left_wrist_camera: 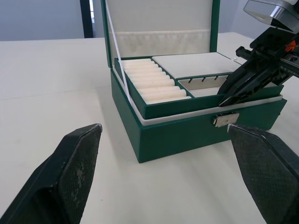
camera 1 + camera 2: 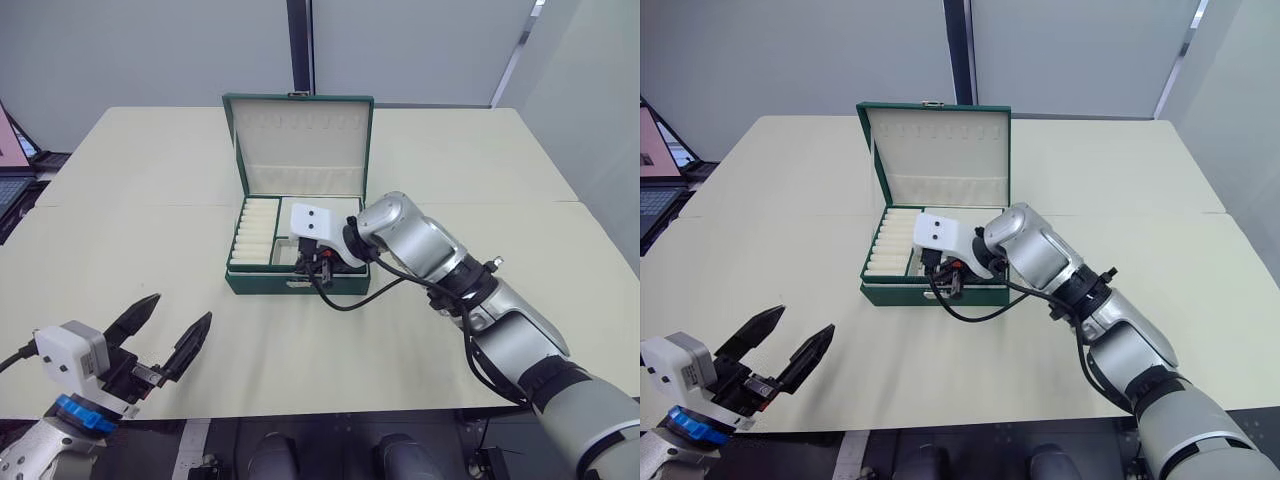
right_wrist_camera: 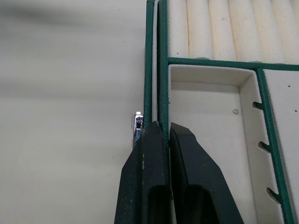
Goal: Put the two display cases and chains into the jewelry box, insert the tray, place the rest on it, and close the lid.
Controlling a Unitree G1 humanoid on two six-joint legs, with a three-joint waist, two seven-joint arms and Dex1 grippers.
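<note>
Left eye view has the jewelry box point(image 2: 298, 283) at frame centre with the lid point(image 2: 298, 145) upright and the tray point(image 2: 262, 232) not yet fully down inside. Right gripper point(image 3: 161, 135), fingers pressed together, pinches the tray's front rim above the clasp point(image 1: 226, 119). Left gripper point(image 2: 165, 332) sits spread at lower left over the cream table point(image 2: 480, 170); a laptop point(image 2: 12, 160) lies at the left edge.

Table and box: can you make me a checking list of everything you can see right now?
Surface: pale table, bare around the box.
Job's things: green box open, lid standing upright; tray not yet fully down inside; its compartments that show look empty. Cases and chains: nothing seen.
Clutter: nothing seen.
Grippers: right gripper shut, fingertips pinching the tray's front rim above the clasp; left gripper open, hovering near the table's near edge, away from the box.
Cables: black cable looping from the right wrist in front of the box.
Surroundings: laptop beyond the table's left side; grey wall behind.
</note>
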